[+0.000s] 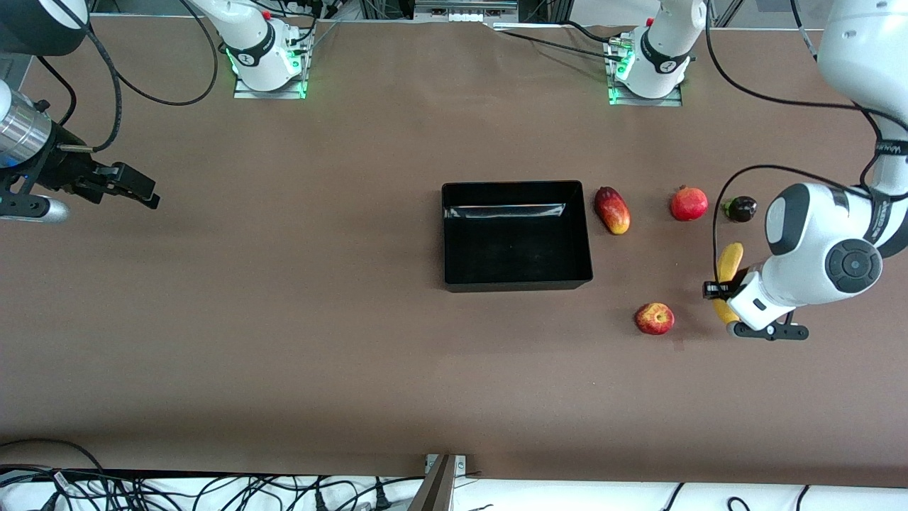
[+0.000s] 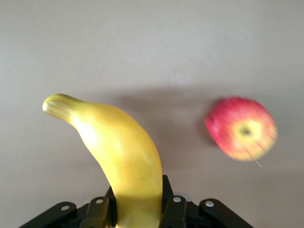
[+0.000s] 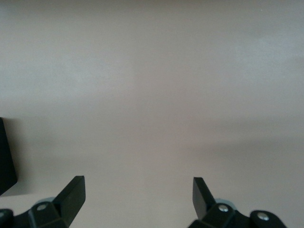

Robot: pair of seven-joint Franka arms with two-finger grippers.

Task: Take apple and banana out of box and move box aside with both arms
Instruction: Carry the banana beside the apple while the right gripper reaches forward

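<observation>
The black box (image 1: 516, 280) stands in the middle of the table and nothing lies in it. My left gripper (image 1: 720, 289) is shut on the yellow banana (image 1: 730, 261), at the left arm's end of the table. In the left wrist view the fingers (image 2: 174, 209) clamp the banana (image 2: 123, 152) at its lower part, and its stem end sticks out past them. The red apple with yellow patches (image 1: 654, 318) lies on the table beside the banana, toward the box; it also shows in the left wrist view (image 2: 242, 128). My right gripper (image 1: 135, 186) is open and empty over bare table at the right arm's end, with only bare table between its fingertips in the right wrist view (image 3: 137, 194).
An oblong red-yellow mango-like fruit (image 1: 612, 210) lies right beside the box. A round red pomegranate (image 1: 689, 204) and a small dark purple fruit (image 1: 740, 209) lie farther toward the left arm's end. Cables run along the table's near edge.
</observation>
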